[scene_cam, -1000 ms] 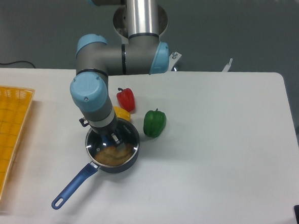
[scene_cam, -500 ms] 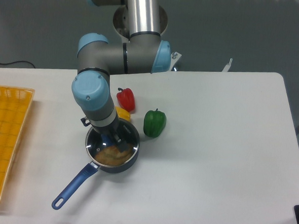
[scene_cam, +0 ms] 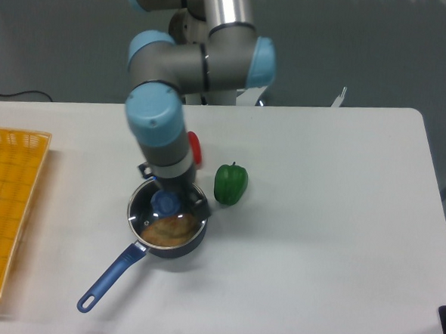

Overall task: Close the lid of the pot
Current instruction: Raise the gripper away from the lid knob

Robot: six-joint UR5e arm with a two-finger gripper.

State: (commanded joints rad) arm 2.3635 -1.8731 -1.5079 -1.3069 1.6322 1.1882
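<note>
The camera shows the glass lid (scene_cam: 167, 213) seated on the saucepan (scene_cam: 167, 235) near the worktop's (scene_cam: 318, 218) front-left, blue knob (scene_cam: 165, 203) now uncovered. The gripper (scene_cam: 169, 185) has risen off it since half a second ago; I cannot tell whether its fingers are apart. A green pepper (scene_cam: 230, 183) sits just beside.

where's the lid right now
The lid sits on the pot left of centre on the table, knob under the arm's wrist, with the green pepper just to its right.
</note>
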